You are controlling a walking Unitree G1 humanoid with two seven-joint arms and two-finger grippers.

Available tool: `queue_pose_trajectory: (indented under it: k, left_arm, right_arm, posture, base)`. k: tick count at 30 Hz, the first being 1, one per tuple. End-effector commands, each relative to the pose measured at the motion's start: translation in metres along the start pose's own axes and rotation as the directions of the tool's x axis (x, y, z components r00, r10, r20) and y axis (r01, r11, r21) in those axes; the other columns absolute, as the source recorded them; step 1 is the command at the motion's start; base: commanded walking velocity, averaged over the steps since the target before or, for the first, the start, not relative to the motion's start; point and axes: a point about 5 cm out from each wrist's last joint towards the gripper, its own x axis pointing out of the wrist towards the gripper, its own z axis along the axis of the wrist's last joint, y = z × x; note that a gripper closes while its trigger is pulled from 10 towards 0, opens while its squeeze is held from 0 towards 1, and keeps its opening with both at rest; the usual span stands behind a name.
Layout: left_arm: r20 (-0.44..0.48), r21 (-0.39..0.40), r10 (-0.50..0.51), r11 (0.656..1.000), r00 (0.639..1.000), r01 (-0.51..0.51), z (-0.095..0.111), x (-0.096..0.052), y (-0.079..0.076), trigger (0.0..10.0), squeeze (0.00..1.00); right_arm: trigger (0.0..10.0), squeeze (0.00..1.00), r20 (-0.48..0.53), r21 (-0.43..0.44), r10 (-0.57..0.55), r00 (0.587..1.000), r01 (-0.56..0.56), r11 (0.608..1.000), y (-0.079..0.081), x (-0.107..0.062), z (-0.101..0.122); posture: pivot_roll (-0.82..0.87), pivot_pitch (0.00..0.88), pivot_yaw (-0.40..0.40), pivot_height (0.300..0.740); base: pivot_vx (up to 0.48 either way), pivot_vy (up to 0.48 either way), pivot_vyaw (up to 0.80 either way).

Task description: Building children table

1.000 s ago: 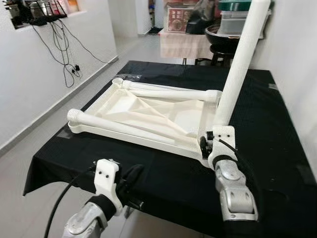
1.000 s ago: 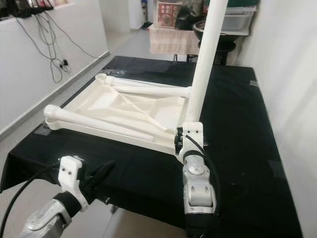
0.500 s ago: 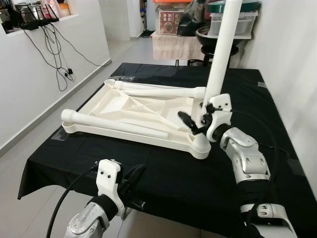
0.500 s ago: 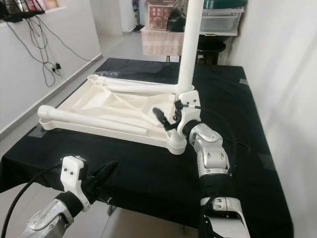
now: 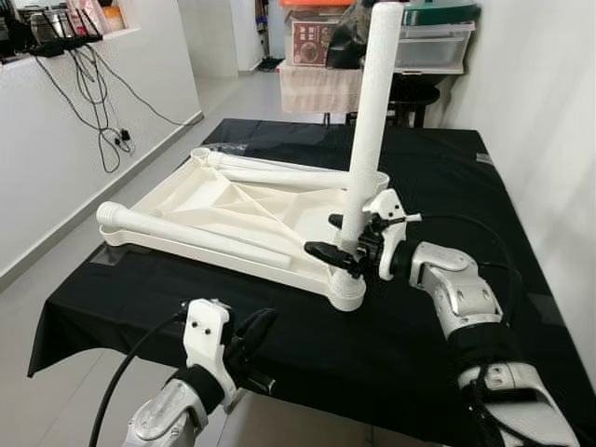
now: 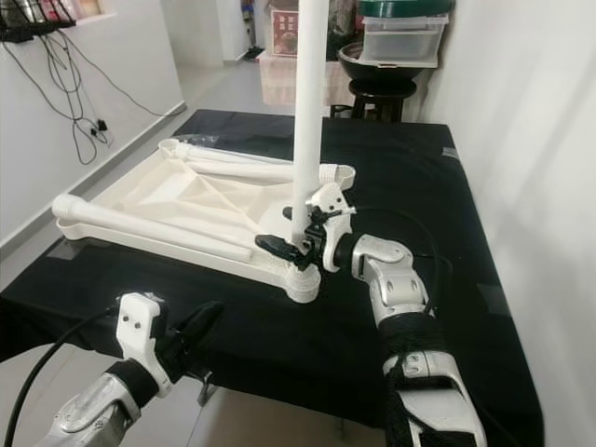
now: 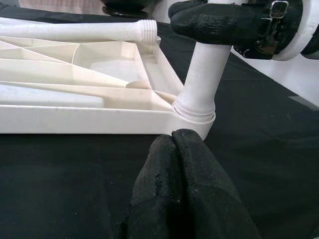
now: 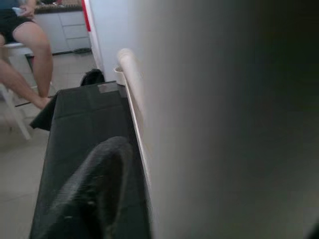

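**At the near-right corner of the top, a leg stands in its socket**

At the near edge of the surface, toward its left, the left gripper hovers low, just off the black cloth. In its wrist view its fingers are pressed together and hold nothing; they point at the socket but stay short of it.

The white table top lies upside down across the left and middle of the surface. Three loose legs lie flat on it: one along its near edge, two along its far edge, all with long axes running left to right.

At the top's near-right corner the fourth leg stands nearly upright, its foot seated in the round socket, its long axis vertical.

The right gripper comes in from the right side. Its fingers are spread to either side of the leg's lower part, just above the socket; whether they actually press on it cannot be told. The right arm is plainly nearer, so any turning of the leg into its socket would likely fall to it.
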Motion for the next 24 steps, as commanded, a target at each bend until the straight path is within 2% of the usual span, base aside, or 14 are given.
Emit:
queue_pose_trajectory:
  k: [1, 6, 12, 13, 14, 15, 16, 17, 18, 19, 21, 22, 23, 24]
  left_arm:
    - [-0.018, 0.011, 0.008, 1.0, 1.0, -0.008, -0.004, 0.001, 0.002, 10.0, 0.0]
    - [-0.015, 0.011, 0.007, 1.0, 1.0, -0.007, -0.004, 0.001, 0.001, 10.0, 0.0]
    - [-0.012, 0.01, 0.008, 1.0, 1.0, -0.008, -0.003, 0.0, 0.002, 10.0, 0.0]
    - [-0.011, 0.012, 0.009, 1.0, 1.0, -0.009, -0.002, -0.002, 0.003, 10.0, 0.0]
    - [-0.011, 0.012, 0.009, 1.0, 1.0, -0.009, -0.002, -0.002, 0.003, 10.0, 0.0]
    - [-0.011, 0.013, 0.009, 1.0, 1.0, -0.009, -0.002, -0.002, 0.004, 10.0, 0.0]
    - [-0.011, 0.013, 0.009, 1.0, 1.0, -0.009, -0.002, -0.002, 0.004, 10.0, 0.0]
    - [-0.011, 0.015, 0.01, 1.0, 1.0, -0.01, -0.002, -0.002, 0.004, 10.0, 0.0]
    - [-0.011, 0.015, 0.01, 1.0, 1.0, -0.01, -0.002, -0.002, 0.004, 10.0, 0.0]
    - [-0.013, 0.015, 0.009, 1.0, 1.0, -0.009, -0.002, -0.002, 0.004, 10.0, 0.0]
    - [-0.013, 0.015, 0.009, 1.0, 1.0, -0.009, -0.002, -0.002, 0.004, 10.0, 0.0]
    - [-0.015, 0.017, 0.008, 1.0, 1.0, -0.007, -0.003, -0.002, 0.004, 10.0, 0.0]
    - [-0.015, 0.017, 0.008, 1.0, 1.0, -0.008, -0.003, -0.001, 0.005, 10.0, 0.0]
    - [-0.014, 0.019, 0.012, 1.0, 1.0, -0.012, -0.003, -0.001, 0.005, 10.0, 0.0]
  right_arm:
    - [0.0, 0.0, -0.003, 0.003, 0.057, 0.998, -0.057, 0.998, 0.006, 0.008, -0.001]
    - [0.0, 0.0, -0.032, 0.029, -0.001, 0.999, 0.002, 1.0, 0.004, 0.002, -0.018]
    - [0.0, 0.0, -0.142, 0.06, -0.088, 0.986, 0.097, 0.994, 0.02, -0.008, -0.044]
    - [0.0, 0.0, -0.23, 0.006, -0.766, 0.6, 0.788, 0.615, 0.013, -0.036, -0.058]
    - [0.0, 0.0, -0.23, 0.006, -0.766, 0.6, 0.788, 0.615, 0.013, -0.036, -0.058]
    - [0.0, 0.0, -0.232, 0.008, -0.839, 0.493, 0.863, 0.505, 0.03, -0.045, -0.061]
    - [0.0, 0.0, -0.232, 0.008, -0.839, 0.493, 0.863, 0.505, 0.03, -0.045, -0.061]
    - [0.0, 0.0, -0.218, 0.001, -0.829, 0.515, 0.849, 0.528, 0.044, -0.044, -0.061]
    - [0.0, 0.0, -0.218, 0.001, -0.829, 0.515, 0.849, 0.528, 0.044, -0.044, -0.061]
    - [0.0, 0.0, -0.196, -0.006, -0.785, 0.587, 0.8, 0.6, 0.048, -0.039, -0.06]
    - [0.0, 0.0, -0.196, -0.006, -0.785, 0.587, 0.8, 0.6, 0.048, -0.039, -0.06]
    - [0.0, 0.0, -0.189, -0.021, -0.754, 0.629, 0.765, 0.643, 0.045, -0.033, -0.06]
    - [0.0, 0.0, -0.191, -0.032, -0.752, 0.631, 0.762, 0.647, 0.041, -0.031, -0.061]
    - [6.1, 0.0, -0.2, -0.087, -0.741, 0.641, 0.742, 0.665, 0.04, -0.026, -0.059]
  posture:
    - [0.08, 0.0, -0.013, 0.74]
    - [0.08, 0.0, -0.017, 0.74]
    - [0.06, 0.0, -0.022, 0.74]
    - [0.06, 0.0, -0.027, 0.74]
    - [0.06, 0.0, -0.027, 0.74]
    - [0.07, 0.0, -0.023, 0.74]
    - [0.07, 0.0, -0.023, 0.74]
    - [0.05, 0.0, -0.014, 0.74]
    - [0.05, 0.0, -0.014, 0.74]
    - [0.05, 0.0, -0.01, 0.74]
    - [0.05, 0.0, -0.01, 0.74]
    - [0.06, 0.0, -0.018, 0.74]
    - [0.06, 0.0, -0.017, 0.74]
    - [0.06, 0.0, -0.018, 0.74]
  base:
    - [0.0, 0.0, 0.0]
    - [0.0, 0.0, 0.0]
    - [0.0, 0.0, 0.0]
    - [0.0, 0.0, 0.0]
    - [0.0, 0.0, 0.0]
    - [0.0, 0.0, 0.0]
    - [0.0, 0.0, 0.0]
    - [0.0, 0.0, 0.0]
    - [0.0, 0.0, 0.0]
    - [0.0, 0.0, 0.0]
    - [0.0, 0.0, 0.0]
    - [0.0, 0.0, 0.0]
    - [0.0, 0.0, 0.0]
    - [0.0, 0.0, 0.0]
